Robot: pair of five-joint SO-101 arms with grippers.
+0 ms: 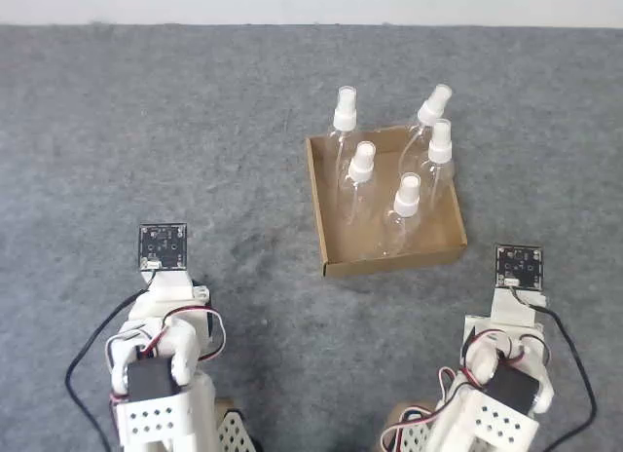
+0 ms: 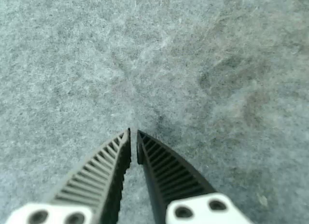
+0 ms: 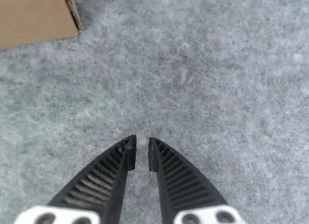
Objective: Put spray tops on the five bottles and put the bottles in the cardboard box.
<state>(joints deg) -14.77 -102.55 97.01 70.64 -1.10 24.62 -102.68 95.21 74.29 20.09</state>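
Resting just above the grey carpet (image 2: 203, 64), my left claw (image 2: 133, 133) has its ribbed fingers drawn together at the tips and holds nothing. My right claw (image 3: 141, 142) sits the same way, closed but for a sliver and empty, near a corner of the cardboard box (image 3: 34, 16), whose outer wall is plain brown. Seen from above, the five bottles (image 1: 355, 194) stand inside that box, each wearing a white spray top (image 1: 362, 160). The box lies ahead of me, nearer my right arm.
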